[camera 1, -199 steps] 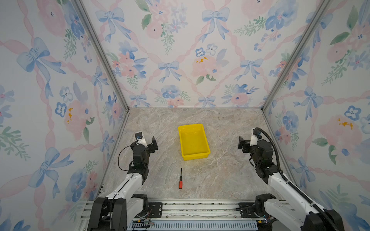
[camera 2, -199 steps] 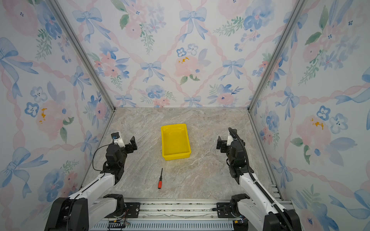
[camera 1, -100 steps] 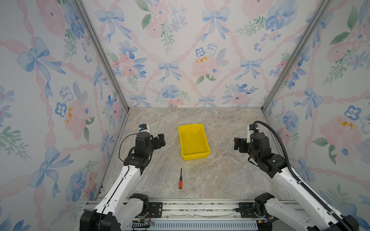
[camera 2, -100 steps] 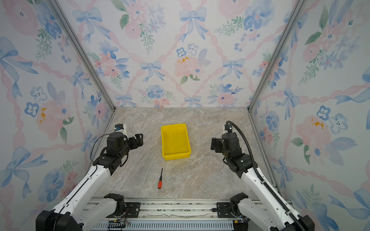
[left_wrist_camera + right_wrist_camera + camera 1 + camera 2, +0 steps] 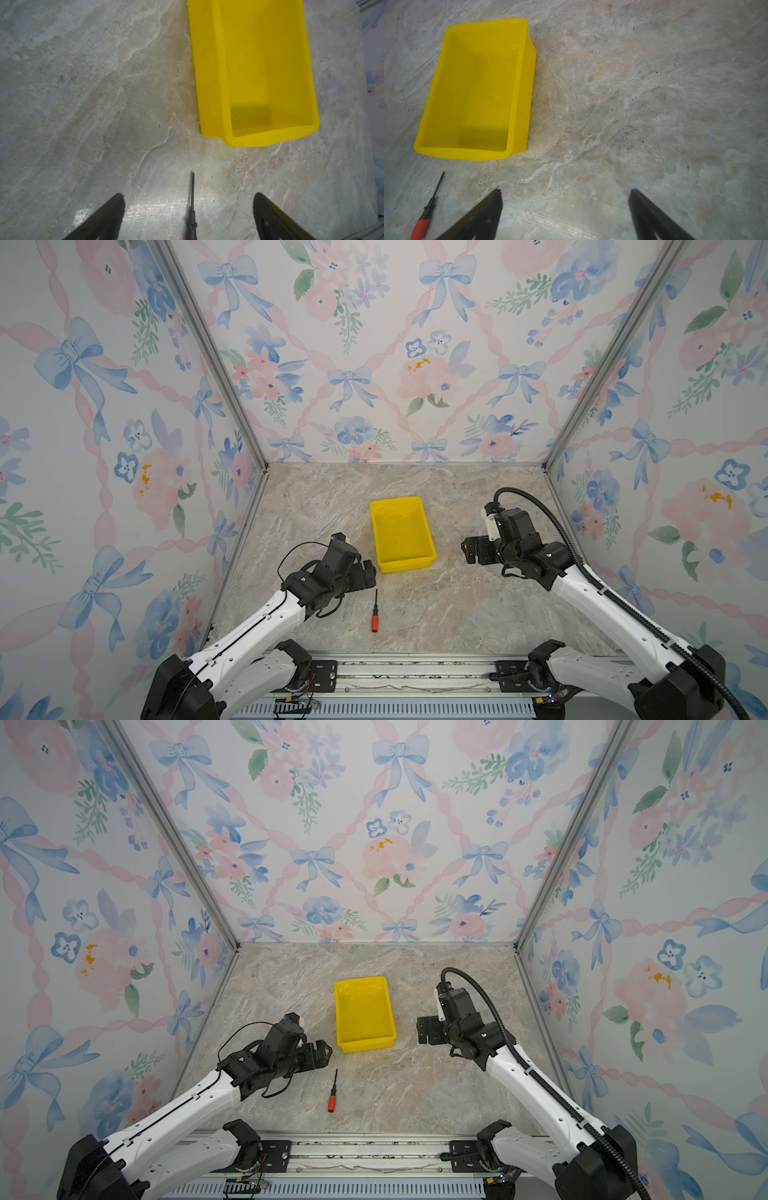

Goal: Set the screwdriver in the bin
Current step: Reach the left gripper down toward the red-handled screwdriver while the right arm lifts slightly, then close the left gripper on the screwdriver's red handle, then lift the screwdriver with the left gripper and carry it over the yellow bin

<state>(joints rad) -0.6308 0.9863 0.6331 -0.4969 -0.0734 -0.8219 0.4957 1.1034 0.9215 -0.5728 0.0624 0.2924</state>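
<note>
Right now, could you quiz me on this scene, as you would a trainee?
1. True or false: the screwdriver lies inside the bin.
2. Which tool is nearer the screwdriver: A) left tool, B) right tool?
3. Fill in: the screwdriver's tip points toward the ____.

Key: 1 false, it lies on the table; 2 A; 3 bin.

A marbled grey-beige tabletop [image 5: 457, 614] fills the floor of the cell. Three walls [image 5: 374, 344] rise around it, papered with blue bows, pink ribbons and flowers. Metal posts [image 5: 212, 352] run up the two back corners. An aluminium rail [image 5: 415, 672] lies along the front edge.
</note>
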